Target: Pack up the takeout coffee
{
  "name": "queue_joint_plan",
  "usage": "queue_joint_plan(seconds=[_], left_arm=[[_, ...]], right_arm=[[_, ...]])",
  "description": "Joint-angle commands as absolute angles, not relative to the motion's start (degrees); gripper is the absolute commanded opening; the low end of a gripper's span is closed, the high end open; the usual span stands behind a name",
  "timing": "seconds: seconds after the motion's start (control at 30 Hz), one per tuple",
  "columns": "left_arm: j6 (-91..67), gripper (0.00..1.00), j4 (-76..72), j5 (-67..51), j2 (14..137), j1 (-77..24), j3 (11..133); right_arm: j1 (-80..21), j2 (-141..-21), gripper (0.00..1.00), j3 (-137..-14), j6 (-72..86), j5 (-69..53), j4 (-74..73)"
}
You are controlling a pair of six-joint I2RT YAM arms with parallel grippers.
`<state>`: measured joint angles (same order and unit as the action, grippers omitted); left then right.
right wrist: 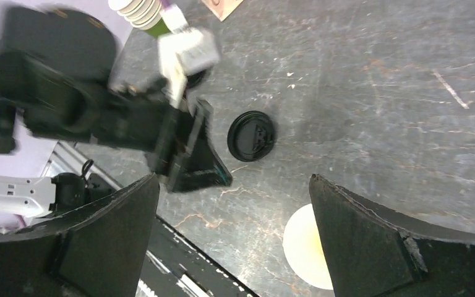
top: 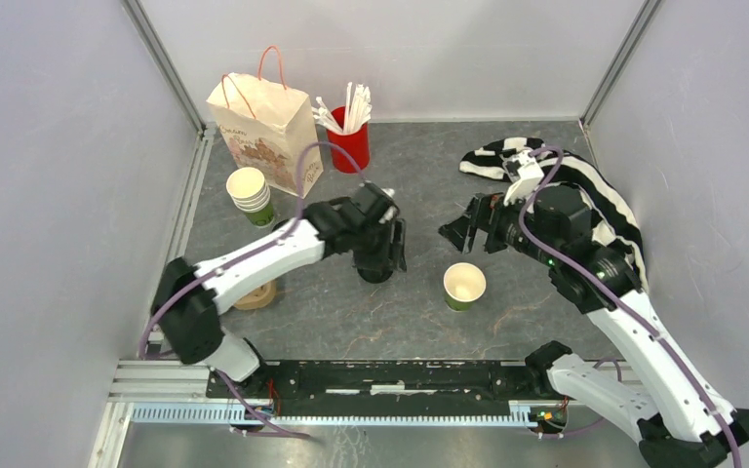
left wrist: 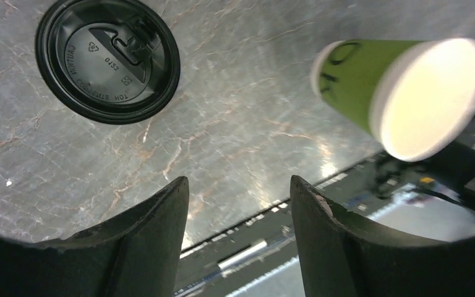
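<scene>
One black lid (top: 375,274) and one lidless green cup (top: 464,286) sit apart at mid-frame in the top view, the cup upright to the lid's right, mouth up. The left fingers (top: 393,246) hang directly over the lid, so that arm is the nearer to it. The right fingers (top: 460,234) hover just up-frame of the cup. A paper bag (top: 265,132) stands at upper left, well apart from both.

From the left wrist, the left fingers (left wrist: 154,238) are parted with nothing between them. The lid (left wrist: 107,59) lies at upper left, seemingly flat and top side up on the marbled grey tabletop (left wrist: 235,124). The cup (left wrist: 402,93) stands at upper right.

From the right wrist, the right fingers (right wrist: 99,247) are spread wide and empty. The cup's cream mouth (right wrist: 300,244) shows low between them, and the lid (right wrist: 252,135) lies at centre, just beside the other arm's fingers. Capping the cup looks to be the next job; the thin, flat lid offers only its rim, though bare tabletop surrounds both
</scene>
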<state>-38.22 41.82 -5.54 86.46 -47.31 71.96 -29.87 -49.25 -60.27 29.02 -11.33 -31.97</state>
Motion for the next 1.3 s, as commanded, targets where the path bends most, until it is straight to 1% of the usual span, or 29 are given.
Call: queue_joint_plan(seconds=[0.0, 0.13, 0.27, 0.5, 0.6, 0.8, 0.9, 1.07, 1.17, 1.27], left_arm=[[-35.69, 0.66, 41.73, 6.13, 94.55, -51.04, 75.08], [-34.83, 0.60, 42.42, 10.67, 101.38, -51.11, 78.13], [-33.11, 0.55, 42.52, 10.90, 106.44, -51.06, 80.68], [-31.87, 0.47, 41.73, 10.19, 111.39, -51.06, 83.54], [-31.37, 0.45, 41.87, 10.72, 112.94, -51.07, 84.26], [-29.71, 0.36, 42.44, 12.76, 114.88, -50.81, 85.14], [-29.46, 0.31, 42.46, 13.07, 115.00, -50.50, 84.74], [-29.09, 0.17, 42.52, 12.98, 114.40, -50.45, 84.66], [-29.43, 0.09, 43.48, 12.65, 112.37, -50.45, 85.46], [-29.36, 0.03, 46.25, 12.05, 109.44, -50.45, 87.46]], right_arm=[[-29.71, -46.49, 0.98, -63.20, 25.50, -4.40, -37.83], [-29.66, -45.01, 0.98, -63.06, 26.11, -3.89, -39.07], [-29.67, -43.75, 0.98, -63.56, 26.11, -2.78, -40.35], [-29.67, -42.51, 0.98, -63.56, 25.58, -1.41, -41.94], [-29.70, -42.48, 0.98, -63.70, 25.57, -1.49, -41.99], [-29.70, -42.14, 0.98, -63.41, 25.50, -1.63, -42.48], [-29.71, -41.84, 0.98, -63.14, 25.63, -1.58, -42.76], [-29.65, -41.53, 0.98, -63.00, 25.57, -1.49, -43.07], [-29.64, -41.64, 0.98, -63.01, 25.41, -1.65, -43.07], [-29.71, -42.05, 0.98, -62.97, 24.82, -2.31, -43.04]])
